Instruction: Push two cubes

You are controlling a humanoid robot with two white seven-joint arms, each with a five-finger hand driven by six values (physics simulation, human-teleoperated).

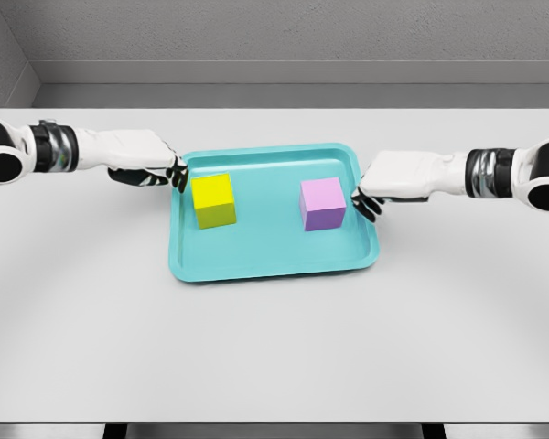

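Cubes upright, yellow cube [213,198] left, purple cube [323,203] right

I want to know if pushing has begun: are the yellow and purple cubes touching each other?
Apart. The head view shows bare tray floor between the yellow cube and the purple cube.
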